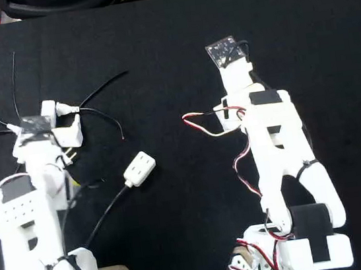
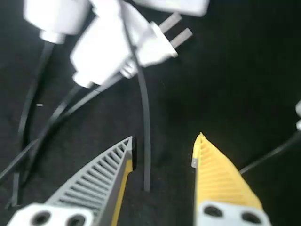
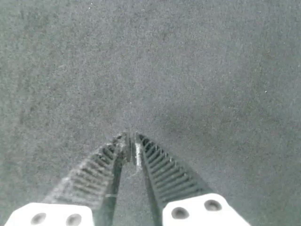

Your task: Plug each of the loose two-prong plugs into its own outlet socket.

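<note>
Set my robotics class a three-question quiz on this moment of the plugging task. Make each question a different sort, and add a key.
1. True or false: the right gripper is open.
2. What lies between the left gripper's fingers? A. a black cable B. a screw C. nothing at all
3. Fill in: in the high view, the white outlet block lies ____ the two arms.
Key: 1 false, it is shut; 2 A; 3 between.
</note>
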Available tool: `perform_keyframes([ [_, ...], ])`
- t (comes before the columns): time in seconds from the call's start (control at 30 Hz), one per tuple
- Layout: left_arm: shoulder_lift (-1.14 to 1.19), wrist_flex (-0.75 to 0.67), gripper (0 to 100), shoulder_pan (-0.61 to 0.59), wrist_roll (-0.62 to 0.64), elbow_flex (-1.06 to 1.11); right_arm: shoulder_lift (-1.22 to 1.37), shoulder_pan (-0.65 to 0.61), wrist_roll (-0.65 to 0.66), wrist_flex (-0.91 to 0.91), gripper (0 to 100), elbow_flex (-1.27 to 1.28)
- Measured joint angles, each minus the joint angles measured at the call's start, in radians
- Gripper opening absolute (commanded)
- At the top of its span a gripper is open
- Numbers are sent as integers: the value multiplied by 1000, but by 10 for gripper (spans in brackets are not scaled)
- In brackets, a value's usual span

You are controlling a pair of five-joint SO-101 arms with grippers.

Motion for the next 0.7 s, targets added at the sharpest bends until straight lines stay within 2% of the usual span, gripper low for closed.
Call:
perform_keyframes([
  [0.1,-2,-25,211,28,-5,38,0,0,0,0,15,0],
  [0.2,-2,-133,211,31,-5,86,0,0,0,0,15,0],
  [0.4,46,-342,232,-49,55,109,0,0,0,0,15,0],
  [0.5,164,-425,245,-60,87,78,0,0,0,0,15,0],
  [0.7,560,-446,245,-58,161,-153,0,0,0,0,15,0],
])
